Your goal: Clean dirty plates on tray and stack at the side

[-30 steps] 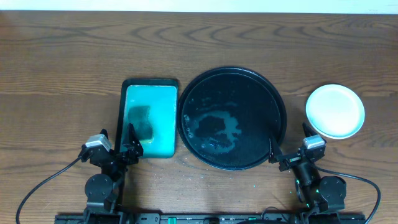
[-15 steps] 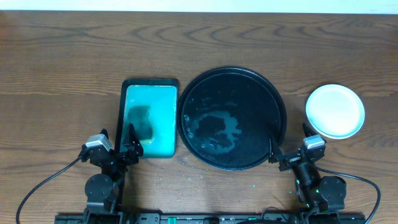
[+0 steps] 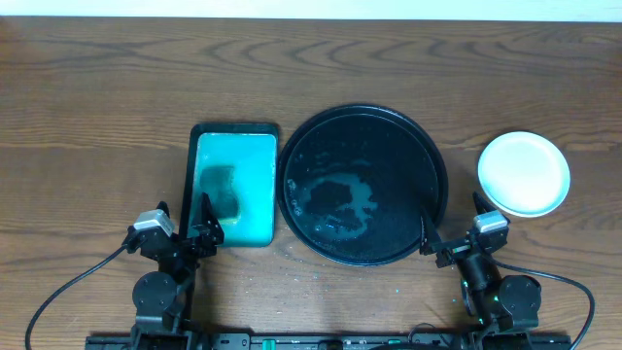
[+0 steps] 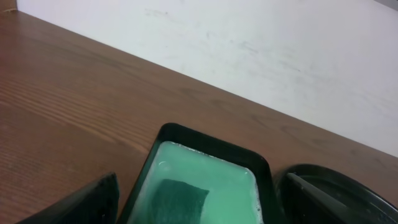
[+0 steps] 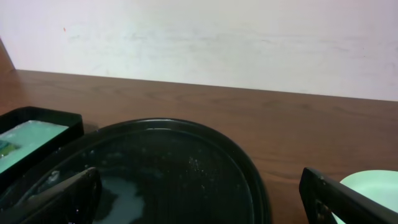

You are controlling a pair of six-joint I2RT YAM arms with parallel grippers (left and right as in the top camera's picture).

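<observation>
Wood table (image 3: 97,87) runs wide beyond tray (image 3: 398,146); plates (image 3: 524,173) sit right; left gripper (image 3: 185,216) and right gripper (image 3: 452,224) released, near edge.

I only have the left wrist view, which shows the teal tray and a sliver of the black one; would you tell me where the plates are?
Observer: A white plate sits on the table to the right of the black tray, apart from it. From above I cannot tell whether others lie beneath it.
Operator: Thank you. Is any plate on the black tray?
Observer: None; only a pale wet film near its middle.
Operator: And where is the right gripper?
Observer: The right gripper sits at the near table edge, between tray and plate, with its jaws wide apart and nothing in them.
</observation>
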